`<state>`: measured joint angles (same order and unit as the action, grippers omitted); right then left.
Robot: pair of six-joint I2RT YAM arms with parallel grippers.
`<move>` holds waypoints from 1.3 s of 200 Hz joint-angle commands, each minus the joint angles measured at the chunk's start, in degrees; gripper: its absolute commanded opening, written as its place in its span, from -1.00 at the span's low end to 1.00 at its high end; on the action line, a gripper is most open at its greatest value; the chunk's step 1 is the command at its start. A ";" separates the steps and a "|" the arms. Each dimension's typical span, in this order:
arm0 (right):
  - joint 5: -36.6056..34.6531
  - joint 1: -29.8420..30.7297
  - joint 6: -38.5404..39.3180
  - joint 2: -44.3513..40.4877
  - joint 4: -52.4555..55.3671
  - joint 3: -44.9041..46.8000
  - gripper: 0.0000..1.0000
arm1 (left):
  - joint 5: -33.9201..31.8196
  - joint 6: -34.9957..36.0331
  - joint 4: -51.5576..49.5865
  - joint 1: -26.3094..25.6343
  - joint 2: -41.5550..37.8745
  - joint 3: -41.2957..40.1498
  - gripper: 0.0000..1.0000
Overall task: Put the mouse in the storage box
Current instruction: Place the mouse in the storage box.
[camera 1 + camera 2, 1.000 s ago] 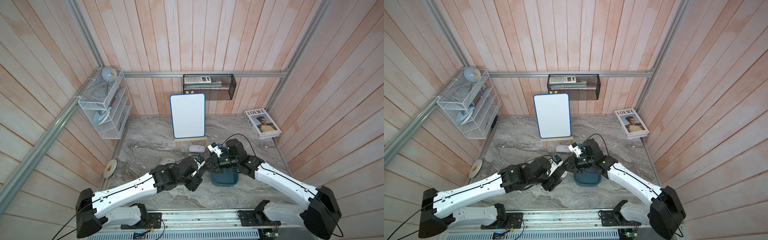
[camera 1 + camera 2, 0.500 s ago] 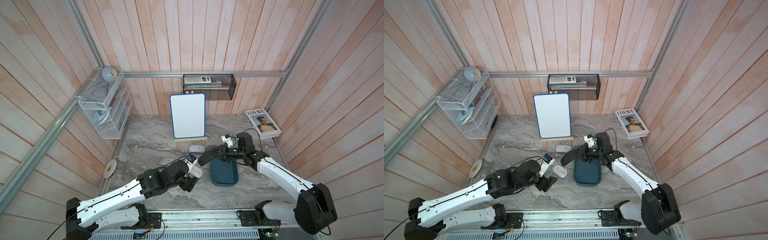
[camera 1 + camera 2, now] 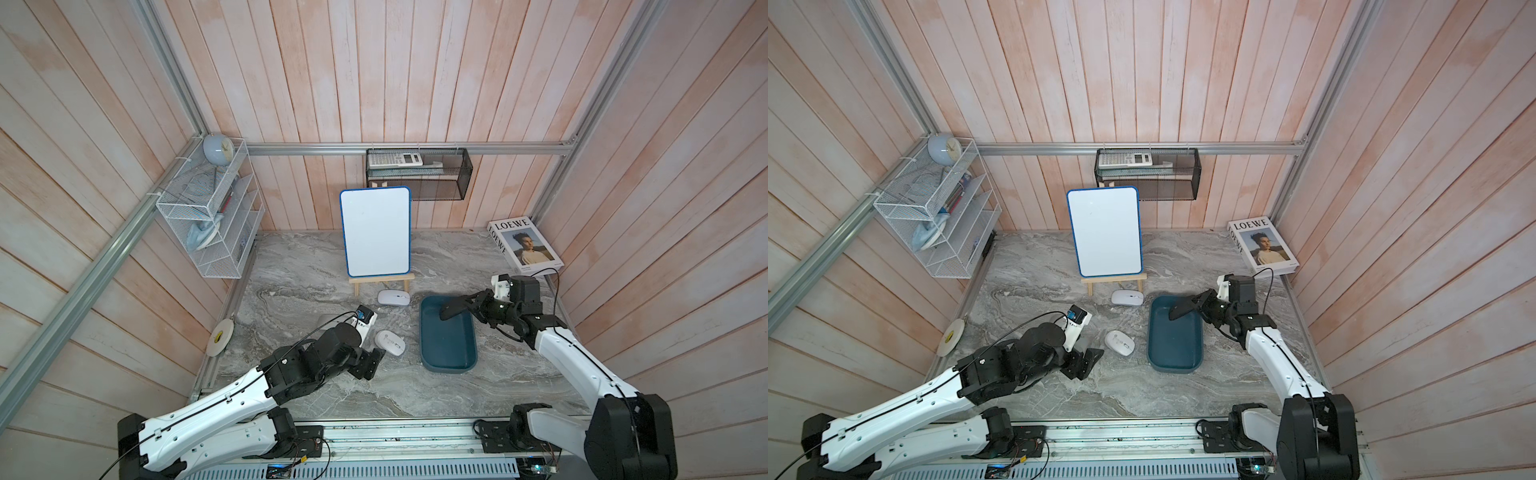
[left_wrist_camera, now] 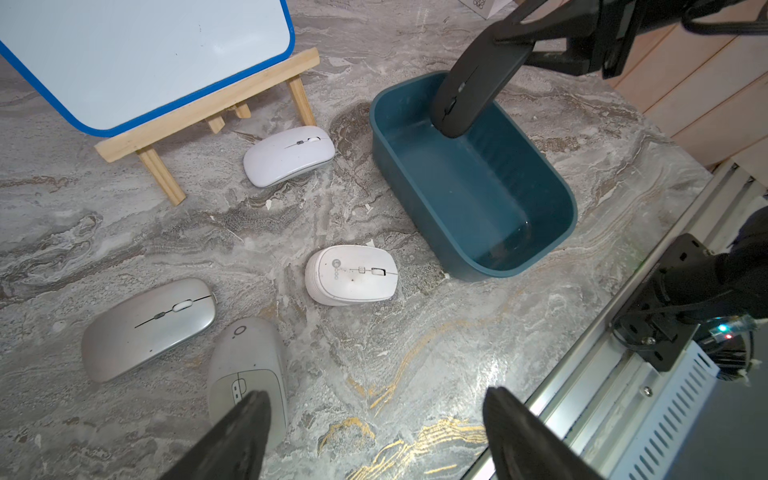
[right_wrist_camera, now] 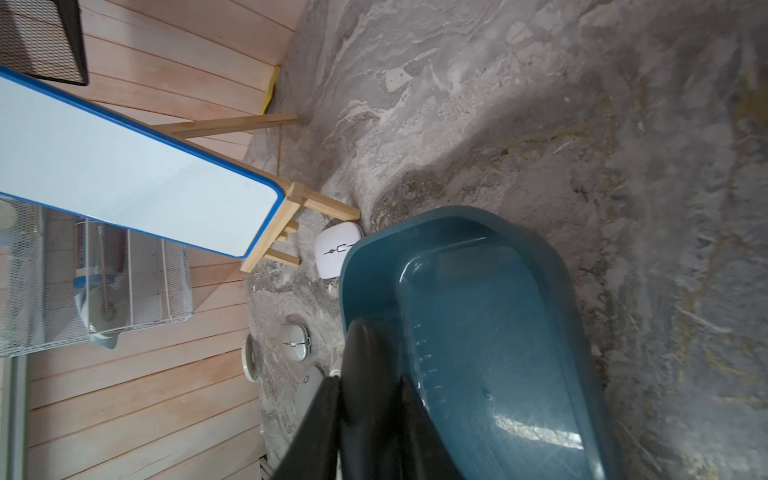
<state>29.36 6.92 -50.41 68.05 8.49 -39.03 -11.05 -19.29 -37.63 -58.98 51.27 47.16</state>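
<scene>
Starting at the front rail: the left gripper (image 4: 376, 395) hangs high over the grey marble-look tabletop (image 3: 299, 266) w/ its jaws spread wide and nothing between them. One finger sits over a pale grey oval mouse (image 4: 245, 365), no contact afaict. Imo it's parked there to keep out of the other arm's way while staying close to the spare mice. Beside that one lies a flat silver mouse (image 4: 149, 328). A bit further in there's a chunky white mouse w/ a grey logo (image 4: 351, 274), near the front end of the tub but apart from it.

Then the dark teal plastic storage box w/ rounded corners and low walls (image 3: 449, 345). It's bare inside, long side running front to back. Over its far end the right gripper (image 3: 476, 303) pinches a slim black mouse (image 4: 469, 91) by its rear end, so the nose tilts down into the tub's opening. Makes sense, gripping the tail keeps the fingers outside the walls. Can't tell if the nose touches the box floor. So letting go is prob all that's left for this one.

Behind that: a flat white mouse (image 4: 289, 156) btw the tub's far corner and the wooden easel holding a blue-framed whiteboard (image 3: 376, 230). There's also a LOEWE book (image 3: 525, 249) in the far corner and a black mesh basket (image 3: 419, 174) up on the back wall.
</scene>
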 commanded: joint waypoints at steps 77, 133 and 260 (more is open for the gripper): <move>-12.66 7.34 2.51 11.63 -14.21 1.61 -0.78 | -1.66 -2.43 0.78 0.28 -1.52 -2.33 0.72; -10.33 7.61 3.17 17.47 -15.33 -0.22 -0.73 | -1.50 -2.31 0.84 0.35 -0.48 -2.34 0.72; -11.79 7.49 5.24 15.55 -9.39 -0.32 -0.18 | 0.19 -2.34 1.42 0.27 1.71 -2.90 0.72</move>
<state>18.90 14.22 -46.46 85.78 -4.21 -39.42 -11.38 -21.26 -37.36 -58.96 52.56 45.10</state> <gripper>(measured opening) 0.381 0.858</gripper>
